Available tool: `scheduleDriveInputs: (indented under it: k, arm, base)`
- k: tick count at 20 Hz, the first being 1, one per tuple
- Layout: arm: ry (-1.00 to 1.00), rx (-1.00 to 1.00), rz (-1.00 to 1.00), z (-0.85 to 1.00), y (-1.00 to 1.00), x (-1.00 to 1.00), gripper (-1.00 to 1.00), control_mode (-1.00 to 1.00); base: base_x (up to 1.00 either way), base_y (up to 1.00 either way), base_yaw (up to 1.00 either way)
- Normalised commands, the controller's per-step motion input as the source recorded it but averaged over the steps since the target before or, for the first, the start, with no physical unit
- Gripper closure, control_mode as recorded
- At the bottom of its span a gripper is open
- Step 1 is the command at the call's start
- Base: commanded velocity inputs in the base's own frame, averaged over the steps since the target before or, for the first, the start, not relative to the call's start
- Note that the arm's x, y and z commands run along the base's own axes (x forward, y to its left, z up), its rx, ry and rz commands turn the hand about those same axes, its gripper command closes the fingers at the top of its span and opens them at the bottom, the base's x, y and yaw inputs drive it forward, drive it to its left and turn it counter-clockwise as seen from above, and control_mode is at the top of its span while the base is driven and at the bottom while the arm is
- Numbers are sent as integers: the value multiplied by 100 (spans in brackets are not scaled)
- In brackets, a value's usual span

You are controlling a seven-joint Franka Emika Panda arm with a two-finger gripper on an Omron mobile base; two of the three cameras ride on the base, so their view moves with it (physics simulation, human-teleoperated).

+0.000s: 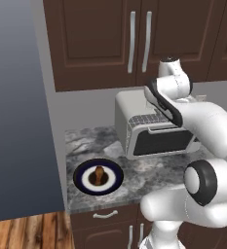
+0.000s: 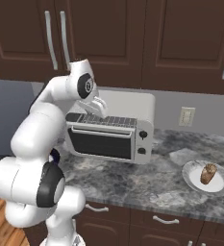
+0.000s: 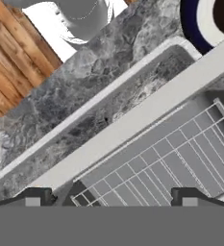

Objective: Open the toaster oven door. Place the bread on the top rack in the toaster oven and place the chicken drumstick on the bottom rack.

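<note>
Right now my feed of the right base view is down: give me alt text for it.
The white arm's gripper is at the top edge of the toaster oven, whose door is tilted partly open on the grey stone counter. To the right, a white plate holds a brown piece of food. Dark wood cabinets hang above.

Grey-veined marble countertop (image 1: 88, 146). Dark brown wooden upper cabinets (image 2: 132, 43) with long silver bar handles (image 1: 131, 42). Dark brown base drawers, curved silver pulls (image 2: 165, 220). White wall outlet (image 2: 186, 116). Wood-plank floor (image 1: 27, 231).
</note>
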Motion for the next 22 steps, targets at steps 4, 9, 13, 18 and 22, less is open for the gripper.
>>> scheduleDriveInputs:
  k: [4, 9, 13, 18, 22]
  arm:
    - [0, 0, 51, -67, -12, 60, -100, -100]
    - [2, 0, 44, -48, -1, 58, -100, -100]
    - [6, 0, 37, -70, 0, -3, -100, -100]
    - [0, 0, 27, -52, -1, -31, -100, -100]
    - [0, 0, 16, -45, 0, 2, -100, -100]
  base:
    - [0, 0, 0]
    - [0, 0, 0]
    - [0, 0, 0]
    - [0, 0, 0]
    - [0, 0, 0]
